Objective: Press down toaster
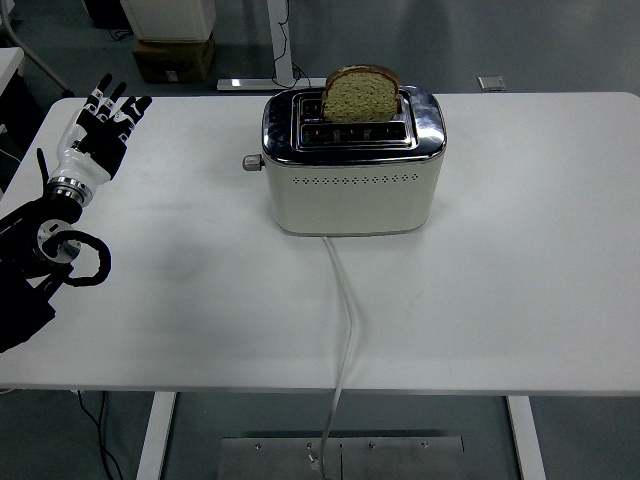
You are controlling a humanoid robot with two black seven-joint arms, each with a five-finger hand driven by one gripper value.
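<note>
A cream toaster with a chrome top stands at the middle of the white table. A slice of brown bread sticks up out of its far slot. The toaster's lever knob juts from its left end, high up. My left hand hovers over the table's far left corner, fingers spread and holding nothing, well to the left of the knob. My right hand does not show.
The toaster's white cord runs from its front over the table's near edge to the floor. A cardboard box stands on the floor beyond the table at the back left.
</note>
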